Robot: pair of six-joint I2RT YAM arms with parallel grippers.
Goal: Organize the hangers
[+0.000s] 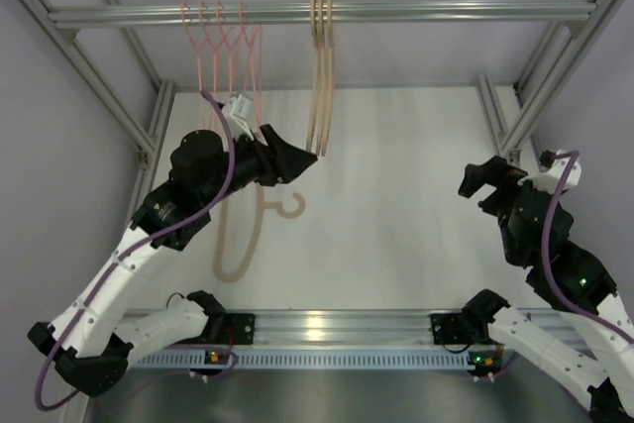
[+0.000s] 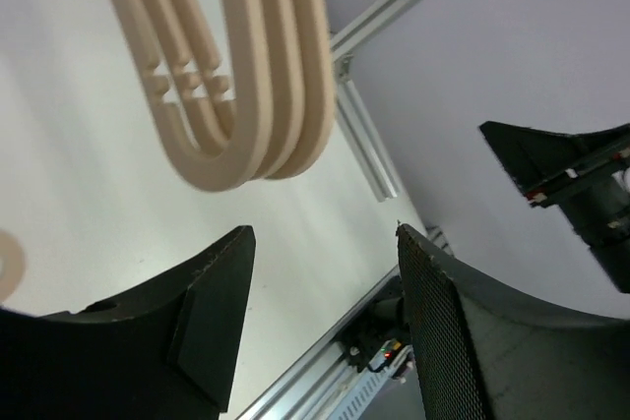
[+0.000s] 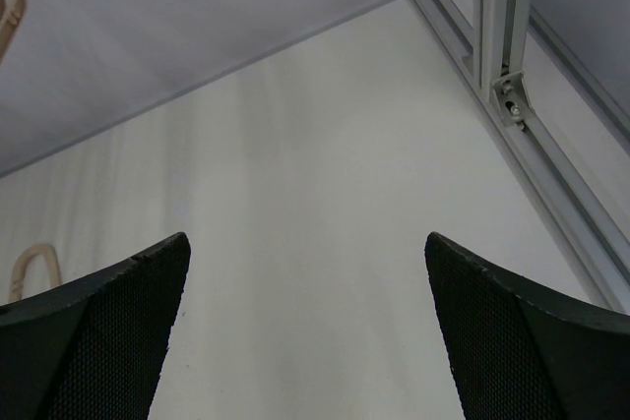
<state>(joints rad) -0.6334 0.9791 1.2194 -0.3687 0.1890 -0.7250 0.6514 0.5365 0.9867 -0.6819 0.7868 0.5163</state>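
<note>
Several thin pink wire hangers [image 1: 226, 47] hang on the rail [image 1: 446, 11] at the left. Three beige hangers [image 1: 323, 71] hang together near the rail's middle; their rounded lower ends show in the left wrist view [image 2: 251, 95]. One more beige hanger [image 1: 243, 240] lies flat on the table, its hook [image 1: 287, 207] below my left gripper. My left gripper [image 1: 295, 158] is open and empty, just left of the hanging beige ones; its fingers [image 2: 212, 292] frame bare table. My right gripper [image 1: 485, 180] is open and empty at the right, over bare table [image 3: 305, 243].
An aluminium frame [image 1: 109, 96] with slanted posts surrounds the white table [image 1: 396, 205]. A rail [image 1: 327, 329] runs along the near edge between the arm bases. A frame post and bracket [image 3: 507, 95] stand at the table's far right corner.
</note>
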